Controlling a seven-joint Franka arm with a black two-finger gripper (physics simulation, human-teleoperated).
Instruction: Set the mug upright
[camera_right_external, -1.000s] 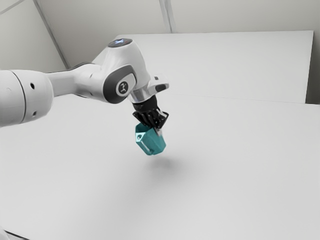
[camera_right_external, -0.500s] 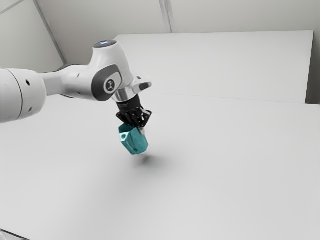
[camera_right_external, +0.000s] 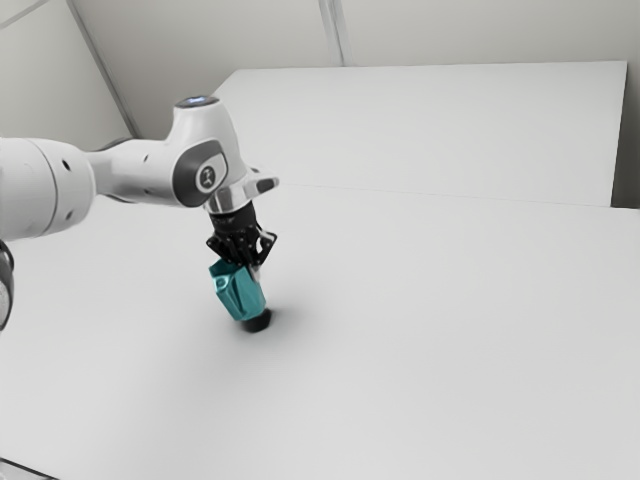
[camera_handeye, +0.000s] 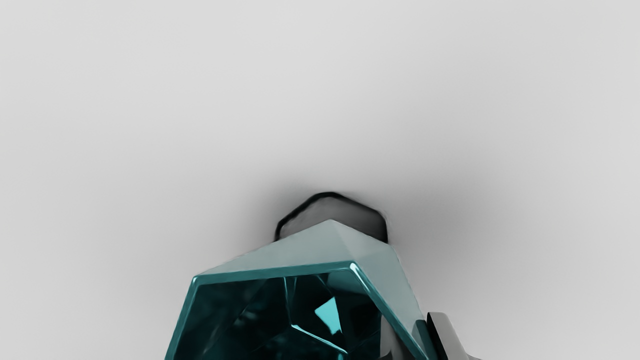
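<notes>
Exterior view puts the teal mug (camera_right_external: 240, 292) left of centre in the frame, right under my claw (camera_right_external: 249, 267), and it's leaning: mouth toward the frame's upper left, base down toward the lower right, where a dark patch (camera_right_external: 258, 321) sits on the worktop (camera_right_external: 430, 340). Is the base touching down? I can't tell for sure; the two meet in the picture, and that's as far as I'd go. My claw is pinching the mug's wall near the rim (camera_handeye: 275, 272), one finger (camera_handeye: 446, 332) outside and, as I read the grey shape in the hollow, the other finger (camera_handeye: 389, 336) inside. Sensible hold, I'd say: gripped up top, the base is left free to meet the surface, and the mouth already faces more up than sideways. So the mug's close to upright but not there, and whatever comes next, that lean has to come out; let go like this and it could rock or topple. Now, what does each view bring? From the side I get the tilt and my arm (camera_right_external: 150, 172) reaching in from the left. The wrist view lets me look down past the rim into a dark, faceted hollow, a depth the side angle keeps from me.
</notes>
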